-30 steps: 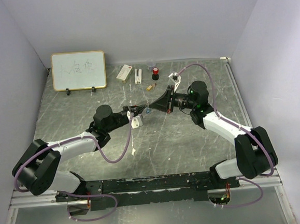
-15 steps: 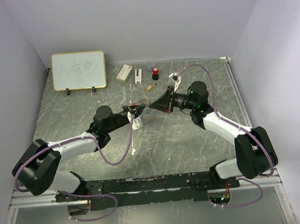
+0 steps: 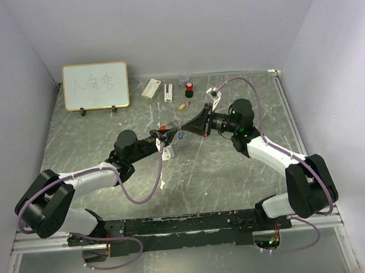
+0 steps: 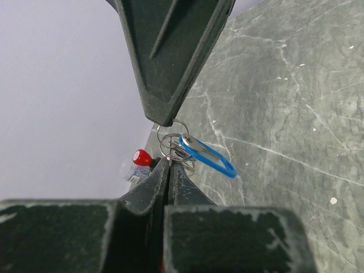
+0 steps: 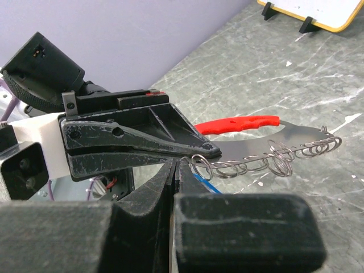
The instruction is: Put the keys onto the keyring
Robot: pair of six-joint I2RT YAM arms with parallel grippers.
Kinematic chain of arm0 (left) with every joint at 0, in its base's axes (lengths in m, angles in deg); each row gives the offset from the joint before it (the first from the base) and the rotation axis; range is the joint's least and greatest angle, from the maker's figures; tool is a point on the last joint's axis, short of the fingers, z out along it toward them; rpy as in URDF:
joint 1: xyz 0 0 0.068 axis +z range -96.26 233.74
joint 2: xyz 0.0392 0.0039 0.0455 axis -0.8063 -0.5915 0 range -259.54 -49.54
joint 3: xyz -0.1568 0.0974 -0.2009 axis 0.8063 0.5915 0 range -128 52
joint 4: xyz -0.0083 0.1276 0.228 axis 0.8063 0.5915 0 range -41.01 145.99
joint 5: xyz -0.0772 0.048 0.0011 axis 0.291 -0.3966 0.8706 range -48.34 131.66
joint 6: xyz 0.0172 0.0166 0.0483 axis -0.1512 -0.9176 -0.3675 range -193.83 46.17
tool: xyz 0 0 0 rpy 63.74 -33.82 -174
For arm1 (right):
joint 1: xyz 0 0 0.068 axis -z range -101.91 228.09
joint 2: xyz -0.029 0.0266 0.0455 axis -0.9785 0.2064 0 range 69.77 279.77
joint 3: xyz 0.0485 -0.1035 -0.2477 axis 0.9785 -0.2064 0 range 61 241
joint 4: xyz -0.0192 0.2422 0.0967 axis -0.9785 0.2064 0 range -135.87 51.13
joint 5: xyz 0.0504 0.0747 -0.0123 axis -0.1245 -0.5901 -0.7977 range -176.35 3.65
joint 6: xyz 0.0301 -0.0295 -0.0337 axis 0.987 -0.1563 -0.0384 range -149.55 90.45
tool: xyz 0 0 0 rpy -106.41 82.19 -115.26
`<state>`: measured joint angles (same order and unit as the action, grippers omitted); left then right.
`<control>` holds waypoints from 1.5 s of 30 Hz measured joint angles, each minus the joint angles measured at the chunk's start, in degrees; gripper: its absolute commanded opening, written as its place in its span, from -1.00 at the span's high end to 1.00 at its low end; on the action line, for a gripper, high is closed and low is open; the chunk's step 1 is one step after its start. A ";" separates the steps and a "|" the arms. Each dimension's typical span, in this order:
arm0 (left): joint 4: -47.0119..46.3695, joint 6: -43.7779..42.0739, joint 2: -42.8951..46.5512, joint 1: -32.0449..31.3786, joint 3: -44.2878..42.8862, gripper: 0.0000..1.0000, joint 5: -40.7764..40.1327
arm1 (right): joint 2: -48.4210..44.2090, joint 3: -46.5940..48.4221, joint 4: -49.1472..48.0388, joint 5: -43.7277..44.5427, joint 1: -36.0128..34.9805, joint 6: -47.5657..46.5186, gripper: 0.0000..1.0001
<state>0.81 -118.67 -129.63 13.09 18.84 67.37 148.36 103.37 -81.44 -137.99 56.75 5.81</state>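
Both grippers meet tip to tip above the middle of the table. My left gripper (image 3: 173,134) (image 4: 169,163) is shut on the keyring (image 5: 267,158), a string of thin silvery rings with a red tag (image 5: 239,124) trailing behind. My right gripper (image 3: 184,130) (image 5: 177,165) is shut too, its tip pinching a thin wire ring beside the blue key (image 4: 207,156). That key hangs from the cluster of rings between the two tips. The tan key (image 3: 182,106) lies on the table, further back.
At the back stand a whiteboard (image 3: 96,86), a white box with a red mark (image 3: 151,88), a small white piece (image 3: 167,92) and a red-and-black cylinder (image 3: 189,88) (image 4: 142,157). Walls close in the table on three sides.
Both gripper tips, still joined at the rings, have stayed in about the same place. The red tag now shows beside the left gripper from above.
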 measured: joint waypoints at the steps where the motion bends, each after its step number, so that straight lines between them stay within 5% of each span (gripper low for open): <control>1: 0.00 -0.09 0.00 -0.02 0.04 0.87 0.00 | 0.00 0.04 -0.13 0.07 0.00 0.04 1.00; 45: -3.06 -2.73 0.07 -0.87 1.20 0.86 -1.29 | 0.11 1.11 -0.57 0.66 0.00 1.90 1.00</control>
<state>-2.25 -121.40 -129.56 12.22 20.04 66.08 148.47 104.48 -82.01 -137.33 56.75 7.71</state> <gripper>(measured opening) 0.075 0.006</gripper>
